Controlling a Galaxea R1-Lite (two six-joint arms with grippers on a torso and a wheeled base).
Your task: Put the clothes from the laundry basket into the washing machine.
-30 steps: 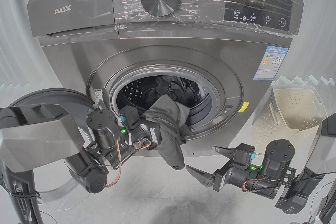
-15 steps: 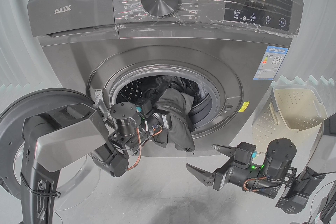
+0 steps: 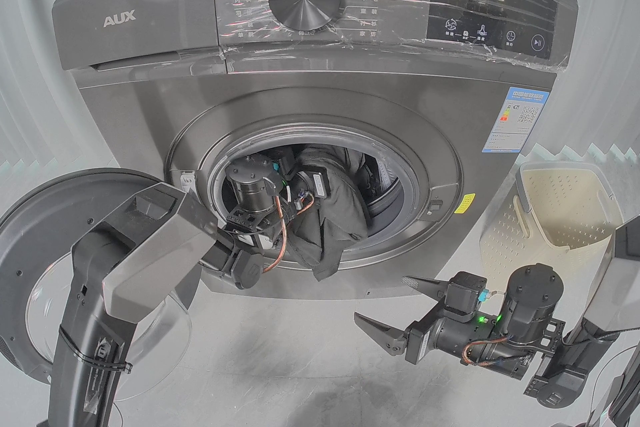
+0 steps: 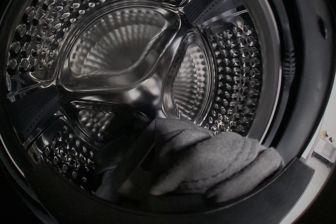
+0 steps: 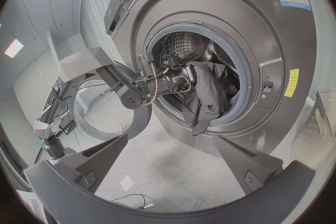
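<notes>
The washing machine (image 3: pixel 313 95) stands with its round door (image 3: pixel 40 261) swung open to the left. My left gripper (image 3: pixel 331 180) is inside the opening, shut on a dark grey garment (image 3: pixel 333 218) that covers its fingers. The garment (image 5: pixel 206 91) hangs over the lower rim, with its tail outside the drum. In the left wrist view the steel drum (image 4: pixel 119 46) lies ahead, with the garment (image 4: pixel 210 165) bunched at the opening. Dark clothes lie deeper in the drum. My right gripper (image 3: pixel 381 299) is open and holds nothing, low in front of the machine, left of the cream laundry basket (image 3: pixel 567 215).
The laundry basket (image 5: pixel 315 130) leans beside the machine's right front corner and I see no clothes in it. Bare grey floor (image 3: pixel 280 355) lies between the machine and my right arm. The open door takes up the space at the lower left.
My left arm has come down a little and pushed forward into the opening, carrying the grey garment from hanging below the rim to mostly inside it. The right arm has stayed still.
</notes>
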